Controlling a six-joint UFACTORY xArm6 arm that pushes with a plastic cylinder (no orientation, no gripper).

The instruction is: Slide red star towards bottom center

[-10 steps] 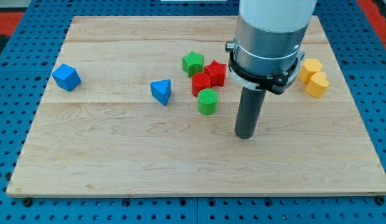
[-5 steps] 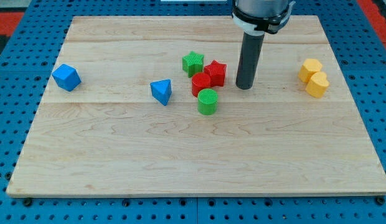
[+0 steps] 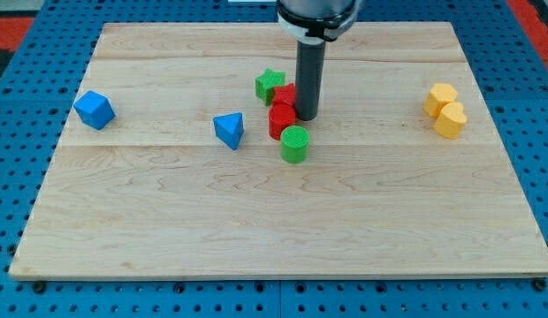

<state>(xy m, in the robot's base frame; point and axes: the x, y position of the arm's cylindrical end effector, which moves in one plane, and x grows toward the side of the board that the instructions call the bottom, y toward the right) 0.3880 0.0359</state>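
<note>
The red star (image 3: 285,95) sits in a cluster at the upper middle of the wooden board, partly hidden behind my rod. My tip (image 3: 307,117) is down on the board right against the star's right side. A green star (image 3: 270,85) touches the red star at its upper left. A red cylinder-like block (image 3: 280,120) lies just below the star, and a green cylinder (image 3: 294,144) lies below that.
A blue triangular block (image 3: 229,130) lies left of the cluster. A blue block (image 3: 95,109) is at the far left. Two yellow blocks (image 3: 445,110) sit together at the right. The wooden board (image 3: 274,230) has a blue pegboard around it.
My tip moved from the lower right up and then left, into the red star. The red star and green star shifted slightly left; the red cylinder moved a little.
</note>
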